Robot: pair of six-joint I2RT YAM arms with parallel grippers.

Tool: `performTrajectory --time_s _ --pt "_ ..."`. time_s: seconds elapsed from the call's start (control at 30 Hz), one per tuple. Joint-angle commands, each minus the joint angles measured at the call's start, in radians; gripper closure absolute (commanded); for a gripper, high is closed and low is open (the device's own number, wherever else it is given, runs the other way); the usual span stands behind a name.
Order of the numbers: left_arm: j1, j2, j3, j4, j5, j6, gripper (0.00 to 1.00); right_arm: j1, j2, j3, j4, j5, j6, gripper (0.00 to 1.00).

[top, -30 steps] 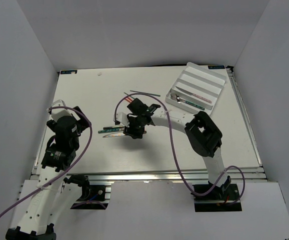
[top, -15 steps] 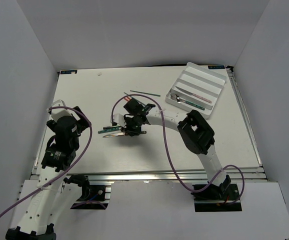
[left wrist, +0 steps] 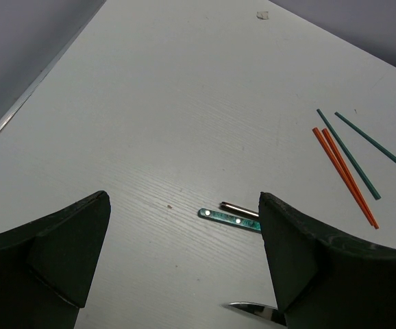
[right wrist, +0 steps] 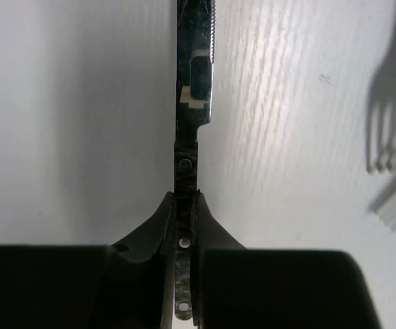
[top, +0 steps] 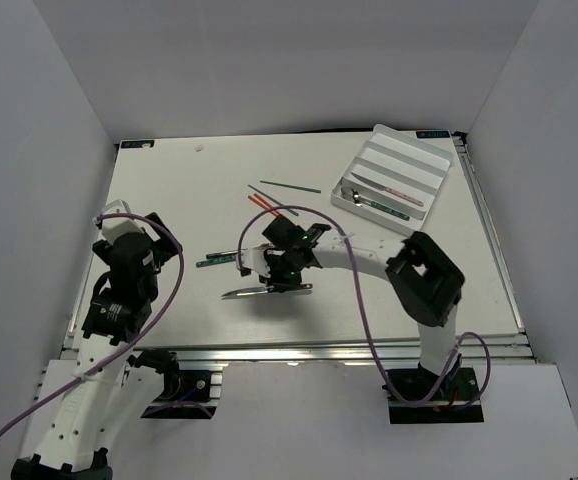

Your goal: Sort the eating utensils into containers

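Clenching a knife [right wrist: 195, 55] by its thin black handle, my right end effector [right wrist: 184, 209] may let it pivot or slip before the tray [top: 399, 160].

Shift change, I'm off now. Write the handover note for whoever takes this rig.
Left hand: open, empty, above the table.
Right hand: shut on the black-handled knife, near mid-table.
Done: a few utensils lie in the white tray.
Left: slot the knife, then the green-handled utensil, two orange chopsticks and two green chopsticks lying on the table.
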Motion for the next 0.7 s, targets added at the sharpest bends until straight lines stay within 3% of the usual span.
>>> performTrajectory --time_s 0.0,0.13,0.23,0.37,0.47,0.57,0.67 --pt "-0.002 -0.014 -0.001 0.005 -0.006 0.004 0.02 -0.064 -0.184 -0.042 0.066 0.008 0.008 1.00" --pt "-0.002 -0.026 -0.001 0.005 -0.003 0.004 0.02 -0.229 -0.268 -0.039 0.063 0.072 0.012 1.00" --pt "-0.002 -0.035 -0.003 0.005 0.000 0.004 0.02 -0.381 -0.266 -0.033 0.077 0.204 0.024 1.00" --pt "-0.008 -0.054 -0.009 0.010 0.009 0.002 0.02 -0.530 -0.209 -0.013 0.293 0.554 -0.008 1.00" --pt "-0.023 -0.052 -0.009 0.011 0.023 0.004 0.02 -0.598 -0.111 0.077 0.417 0.715 -0.084 1.00" --pt "-0.029 -0.043 -0.007 0.010 0.020 0.004 0.02 -0.647 -0.066 0.080 0.598 0.752 -0.133 1.00" --pt "-0.031 -0.041 -0.009 0.014 0.032 0.005 0.02 -0.687 -0.022 0.129 0.608 0.685 -0.140 1.00"
